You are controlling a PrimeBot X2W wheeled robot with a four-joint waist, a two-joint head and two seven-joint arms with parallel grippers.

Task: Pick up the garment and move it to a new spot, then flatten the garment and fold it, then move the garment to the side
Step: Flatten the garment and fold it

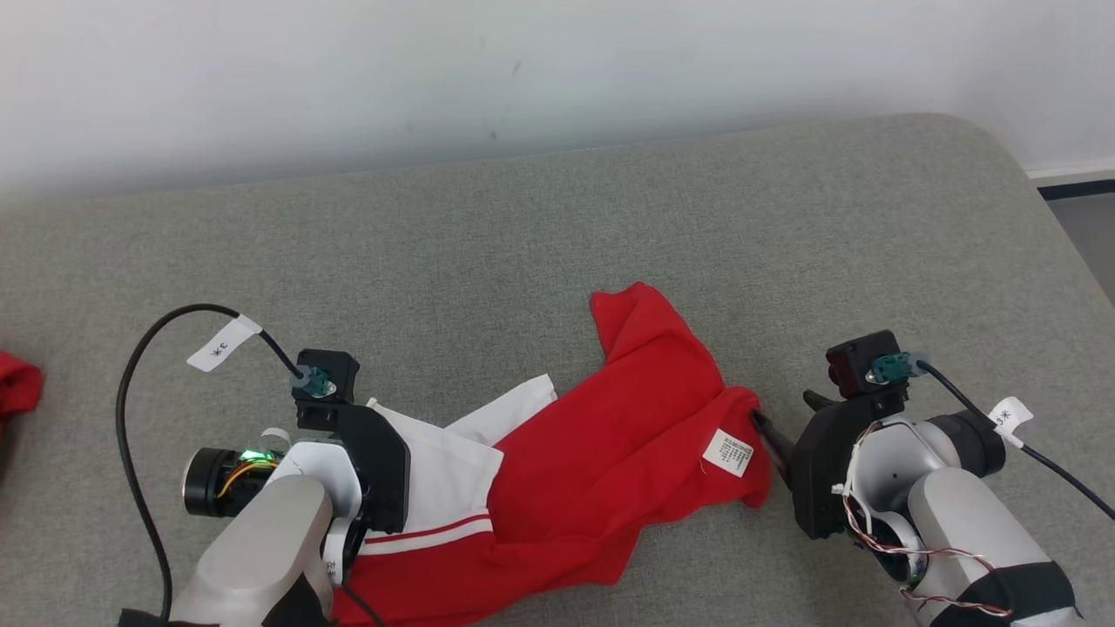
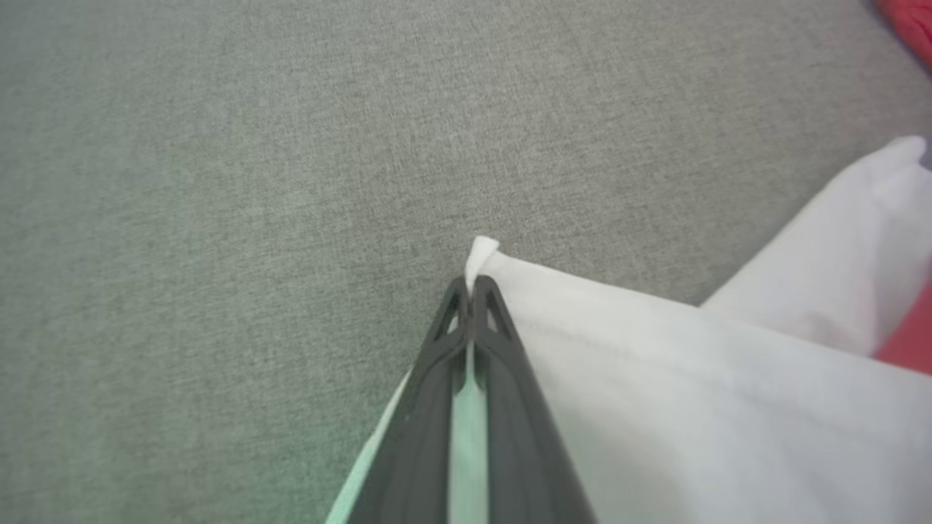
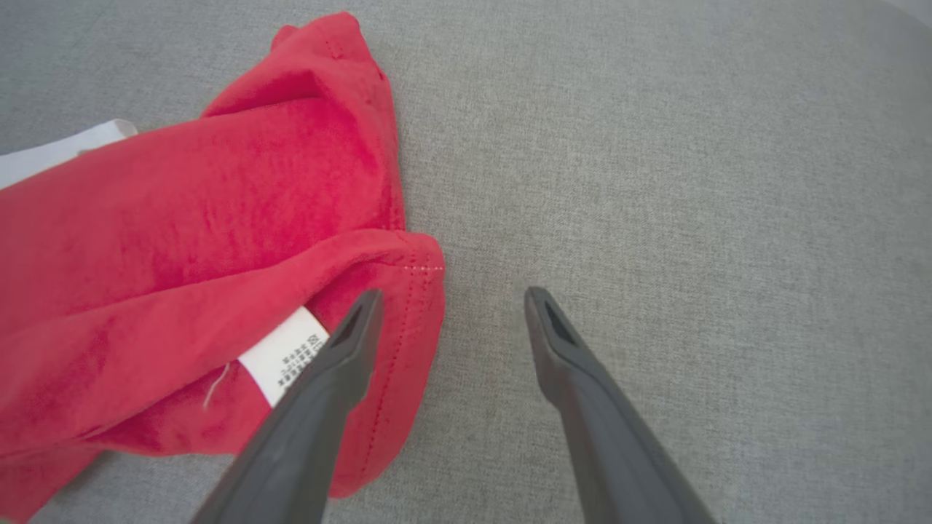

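At the far left edge I see a scrap of red cloth on the grey cushion. My left gripper is clamped on a white corner of the garment, with a tuft of fabric poking out past the tips. The garment lies crumpled on the cushion between both arms, white with red stripes on the left and red on the right. A label sits near its right edge. My right gripper is spread wide and holds nothing. One finger is over the red hem by the label, and the other is above bare cushion.
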